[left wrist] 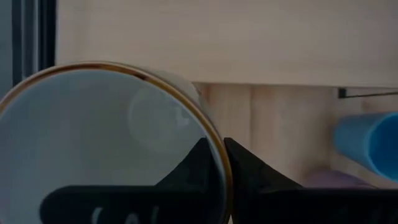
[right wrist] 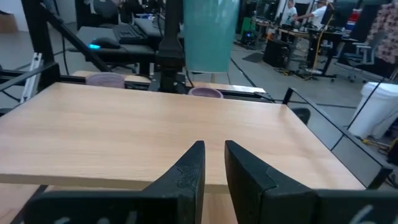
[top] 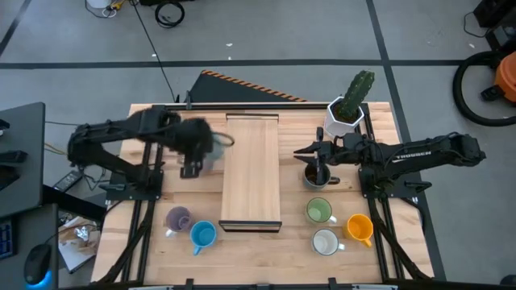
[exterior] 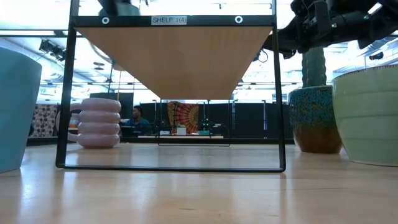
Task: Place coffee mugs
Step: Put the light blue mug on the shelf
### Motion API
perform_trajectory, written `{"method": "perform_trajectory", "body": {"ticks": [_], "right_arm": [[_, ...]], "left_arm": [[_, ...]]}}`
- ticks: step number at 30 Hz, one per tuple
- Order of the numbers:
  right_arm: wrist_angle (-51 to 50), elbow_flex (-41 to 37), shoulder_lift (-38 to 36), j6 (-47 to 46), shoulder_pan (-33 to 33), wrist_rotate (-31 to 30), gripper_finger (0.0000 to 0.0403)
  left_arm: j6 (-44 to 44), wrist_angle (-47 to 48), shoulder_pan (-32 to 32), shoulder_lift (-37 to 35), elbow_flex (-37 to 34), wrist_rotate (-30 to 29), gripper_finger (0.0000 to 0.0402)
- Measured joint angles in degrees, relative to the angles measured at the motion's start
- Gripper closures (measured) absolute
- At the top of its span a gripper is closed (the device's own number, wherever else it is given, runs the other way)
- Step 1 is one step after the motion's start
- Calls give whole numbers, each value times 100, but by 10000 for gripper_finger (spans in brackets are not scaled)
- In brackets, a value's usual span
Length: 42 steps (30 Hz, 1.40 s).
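Note:
My left gripper (top: 196,153) is shut on a pale teal mug (left wrist: 106,143) with a brown rim, held in the air by the left side of the wooden shelf (top: 251,169). The mug also shows in the right wrist view (right wrist: 211,34). My right gripper (top: 300,151) is partly open and empty at the shelf's right side, above the dark brown mug (top: 316,174). Standing on the table are a lilac mug (top: 177,217), a blue mug (top: 203,234), a green mug (top: 319,211), a white mug (top: 325,242) and an orange mug (top: 359,228). My left gripper pinches the mug's wall at the rim (left wrist: 217,174), one finger inside the mug and one outside. The fingers come from above, pointing down. The mug hangs upright below them, mouth up, lifted clear of the table.
A white faceted pot with a cactus (top: 347,113) stands at the far right, behind my right arm. The shelf is a wooden board on a black wire frame (exterior: 65,93), open underneath. A second lilac mug (right wrist: 205,92) shows beyond the shelf's left edge.

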State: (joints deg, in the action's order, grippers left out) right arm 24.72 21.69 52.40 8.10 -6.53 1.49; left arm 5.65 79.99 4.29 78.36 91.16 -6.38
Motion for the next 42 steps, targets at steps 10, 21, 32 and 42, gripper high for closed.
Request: {"method": "perform_trajectory", "body": {"ticks": [10, 21, 32, 42], "right_arm": [[6, 0, 0, -64, -84, 267, 334], [45, 0, 0, -88, -84, 267, 334], [56, 0, 0, -108, -84, 270, 334], [98, 0, 0, -112, -84, 271, 334]], "left_arm": [[1344, 596, 993, 1635, 1854, 270, 370], [1935, 826, 1362, 2669, 2565, 298, 370], [1991, 486, 1557, 2750, 2565, 335, 366], [1904, 289, 1541, 2991, 2591, 371, 364]]}}
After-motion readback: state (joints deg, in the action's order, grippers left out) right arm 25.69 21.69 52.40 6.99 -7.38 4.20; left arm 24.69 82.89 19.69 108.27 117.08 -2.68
